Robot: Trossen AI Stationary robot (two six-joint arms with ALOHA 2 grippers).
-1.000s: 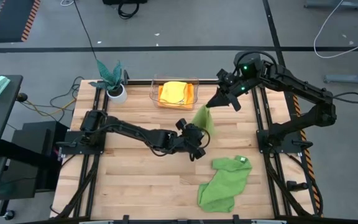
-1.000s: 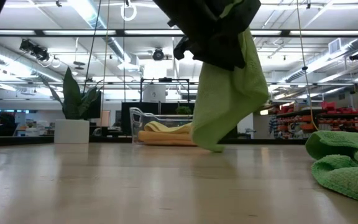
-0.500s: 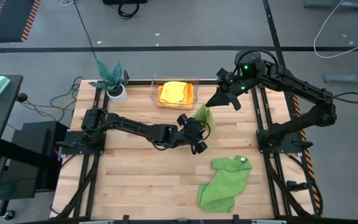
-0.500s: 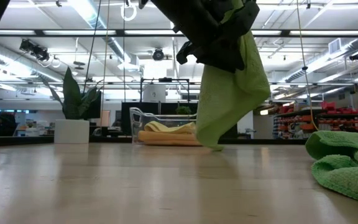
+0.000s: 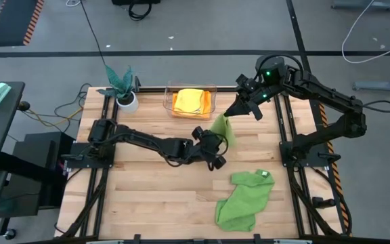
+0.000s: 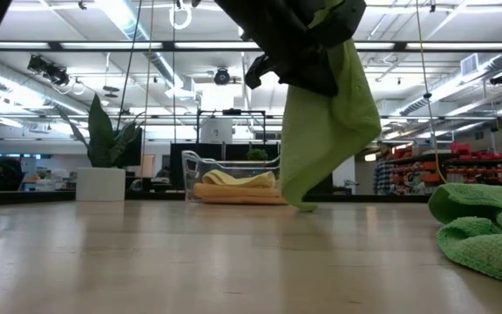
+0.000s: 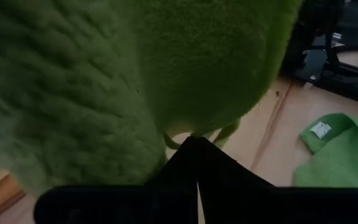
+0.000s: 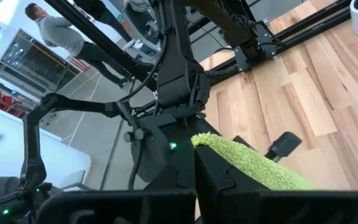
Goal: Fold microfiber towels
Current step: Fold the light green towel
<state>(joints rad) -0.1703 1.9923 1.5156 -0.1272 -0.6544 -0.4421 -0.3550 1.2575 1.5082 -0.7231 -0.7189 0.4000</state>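
Wooden boards make up the table (image 5: 147, 196), and behind it a big bright workshop shows in the low view. Near the middle of the table, toward the back, the lime green towel (image 5: 222, 129) hangs in the air between the two arms. The right gripper (image 5: 230, 113) pinches its top corner with its fingers closed on the cloth. The left gripper (image 5: 213, 150) sits lower down, right against the towel's other end, and its wrist camera is filled with green fuzz; it looks closed on the cloth there, but I cannot tell for sure. The towel droops in a soft, loose flap, thick and fluffy, and its bottom tip touches the wood in the low view. What could go wrong: if the arms pull apart too hard, the fuzzy cloth may slip out of a pinch and drop in a heap. If they lower it crooked, it may land bunched up and not flat. The larger green towel (image 5: 244, 198) with a white tag (image 5: 264, 175) lies crumpled at the front right, not yet folded. The yellow towel (image 5: 189, 97) and orange towel (image 5: 181, 108) rest in the clear bin (image 5: 168, 91) at the back.
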